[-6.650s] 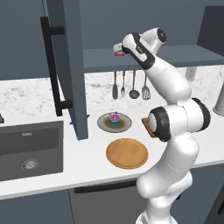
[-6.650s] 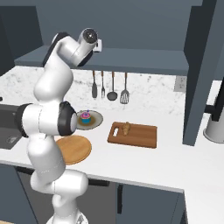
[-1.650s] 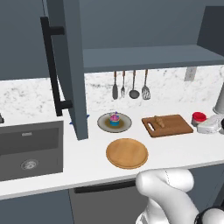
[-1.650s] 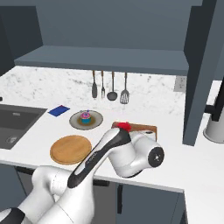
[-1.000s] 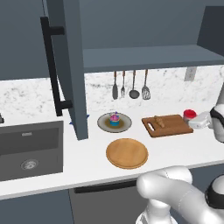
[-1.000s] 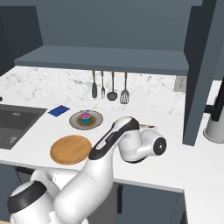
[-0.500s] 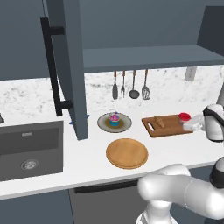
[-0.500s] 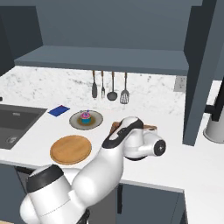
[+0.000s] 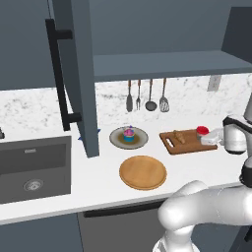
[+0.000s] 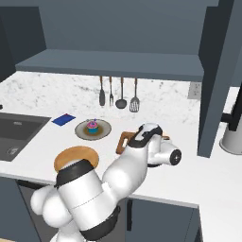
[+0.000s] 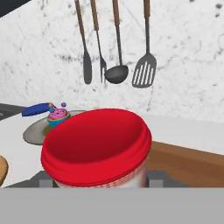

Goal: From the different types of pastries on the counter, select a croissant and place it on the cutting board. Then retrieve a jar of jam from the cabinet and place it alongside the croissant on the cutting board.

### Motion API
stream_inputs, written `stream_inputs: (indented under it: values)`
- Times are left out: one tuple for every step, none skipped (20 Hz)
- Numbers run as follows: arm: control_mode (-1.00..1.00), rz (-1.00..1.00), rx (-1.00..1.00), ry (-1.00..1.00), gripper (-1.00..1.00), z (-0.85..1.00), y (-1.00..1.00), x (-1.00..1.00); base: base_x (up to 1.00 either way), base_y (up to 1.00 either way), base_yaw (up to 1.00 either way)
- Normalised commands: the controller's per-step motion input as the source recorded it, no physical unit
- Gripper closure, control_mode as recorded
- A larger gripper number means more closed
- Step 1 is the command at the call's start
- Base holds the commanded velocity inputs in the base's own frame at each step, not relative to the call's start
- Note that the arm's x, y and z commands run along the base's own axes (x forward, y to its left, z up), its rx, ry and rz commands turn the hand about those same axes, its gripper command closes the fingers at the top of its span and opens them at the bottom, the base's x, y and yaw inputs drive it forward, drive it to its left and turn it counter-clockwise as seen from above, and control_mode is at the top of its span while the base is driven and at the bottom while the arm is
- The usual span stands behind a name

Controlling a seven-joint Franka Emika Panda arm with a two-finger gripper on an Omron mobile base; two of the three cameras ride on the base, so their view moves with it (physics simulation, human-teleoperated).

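The jar of jam, with its red lid, sits between my dark fingertips close before the hand camera. My gripper is shut on the jar of jam at the right end of the brown cutting board. Whether the jar touches the board I cannot tell. The golden-brown croissant lies on the board just left of the jar. My arm covers most of the cutting board in the right base view. The cabinet door stands open at the left.
A pink-frosted cupcake stands on a grey plate left of the board. A round wooden plate lies nearer the counter edge. Utensils hang on the back wall. A sink is at far left.
My arm has swung the jar in from the right, leftward onto the right end of the cutting board beside the croissant. The grip stayed closed.
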Motion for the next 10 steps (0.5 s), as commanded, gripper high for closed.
stream_inputs:
  values:
    - [-1.00,0.05,0.03,0.00,1.00,-0.31,-0.14,0.55,0.00,0.00,0.00]
    - [-1.00,0.07,0.06,0.00,1.00,-0.38,-0.25,0.40,0.00,0.00,0.00]
    - [-1.00,0.09,0.07,0.00,1.00,-0.42,-0.30,0.33,0.00,0.00,0.00]
    - [-1.00,0.09,0.08,0.00,1.00,-0.46,-0.30,0.29,0.00,0.00,0.00]
    - [-1.00,0.09,0.08,0.00,1.00,-0.48,-0.27,0.29,0.00,0.00,0.00]
    - [-1.00,0.09,0.09,0.00,1.00,-0.44,-0.27,0.31,0.00,0.00,0.00]
    - [-1.00,0.08,0.09,0.00,1.00,-0.35,-0.26,0.34,0.00,0.00,0.00]
    - [-1.00,0.08,0.09,0.00,1.00,-0.29,-0.26,0.34,0.00,0.00,0.00]
    - [-1.00,0.08,0.09,0.00,1.00,-0.23,-0.27,0.36,0.00,0.00,0.00]
    - [-1.00,0.07,0.08,0.00,1.00,-0.23,-0.23,0.39,0.00,0.00,0.00]
